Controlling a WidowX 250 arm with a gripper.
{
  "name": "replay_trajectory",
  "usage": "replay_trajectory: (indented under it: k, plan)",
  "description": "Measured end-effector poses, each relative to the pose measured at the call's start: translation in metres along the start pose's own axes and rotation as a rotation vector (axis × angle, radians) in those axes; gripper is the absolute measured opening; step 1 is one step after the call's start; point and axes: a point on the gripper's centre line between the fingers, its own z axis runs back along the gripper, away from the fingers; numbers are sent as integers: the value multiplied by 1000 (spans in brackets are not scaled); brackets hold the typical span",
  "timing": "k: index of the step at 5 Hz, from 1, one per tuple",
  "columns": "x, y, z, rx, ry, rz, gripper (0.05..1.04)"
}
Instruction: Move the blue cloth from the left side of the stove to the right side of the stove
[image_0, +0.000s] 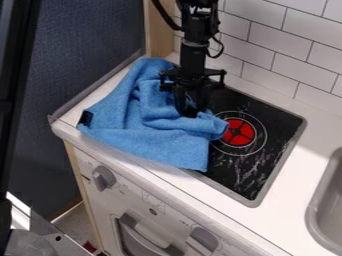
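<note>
Oven front (153, 211), then blue cloth (143, 132) beneath gripper (190, 111)

From above, one camera faces slantwise down the stove (256, 145).

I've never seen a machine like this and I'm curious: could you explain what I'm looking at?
One picture, looking down at a slant from a fixed camera. The black robot arm comes in from the top; its gripper, the robot's "hand", hangs down into a rumpled blue cloth. I can't tell whether it grips the cloth or only touches it. The cloth partly covers a black stovetop with a red-centred burner, set in a white countertop. A gray sink is at the right.
</note>
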Motion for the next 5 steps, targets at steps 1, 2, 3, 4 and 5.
replay_trajectory:
  k: [1,2,3,4,5]
  plan:
    - [0,3,1,15,3,-7,155]
    - [4,3,3,12,-10,-14,66]
    - [4,1,14,3,-50,-7,55]
    - [-3,-12,37,-32,-96,-18,55]
    - [-21,-41,52,-49,-83,-90,55]
